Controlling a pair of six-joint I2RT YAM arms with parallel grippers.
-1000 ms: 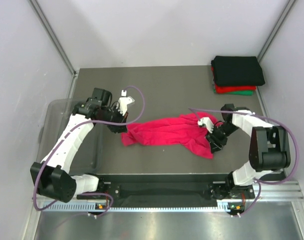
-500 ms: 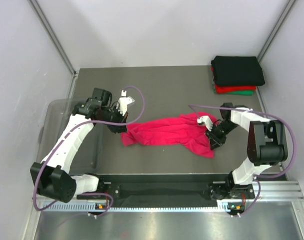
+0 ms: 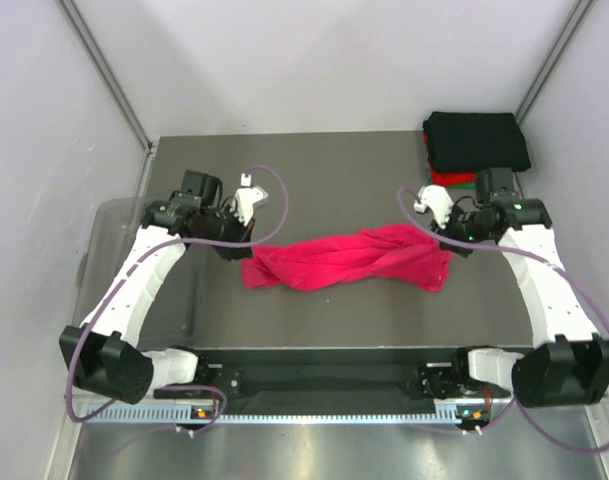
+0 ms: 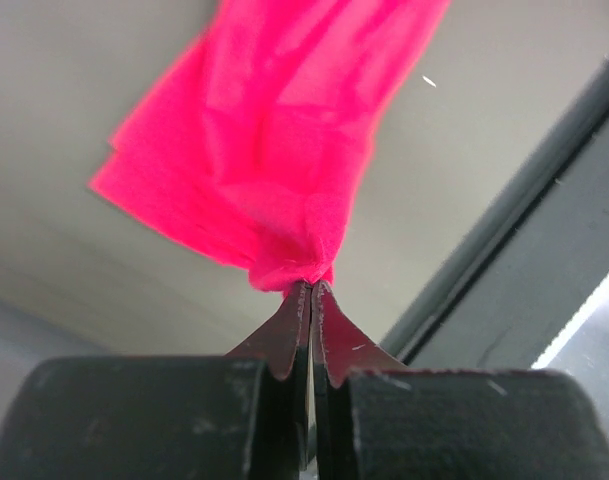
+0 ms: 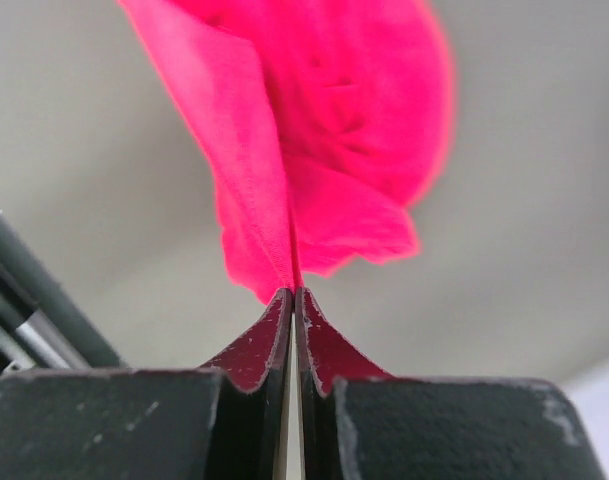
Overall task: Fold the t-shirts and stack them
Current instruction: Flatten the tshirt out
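**Pink shirt strung between both grippers**

I have the pink t-shirt (image 3: 349,262) pinched at both ends. The left gripper (image 4: 311,288) is pressed together on a bunched wad of cloth at its tips. The right gripper (image 5: 292,293) is pressed together on a thin folded edge. The shirt runs from one gripper across to the other as a twisted, rumpled band low over the table (image 3: 324,170). I cannot tell whether its middle rests on the surface.

The cloth is light, limp and holds no shape, so I judge it will sag and twist wherever I leave it unsupported. Corners or the shoulder seam would make better holds than these wads.

The stack (image 3: 477,140) of folded shirts, black on top, sits just beyond the right gripper, towards the far corner.
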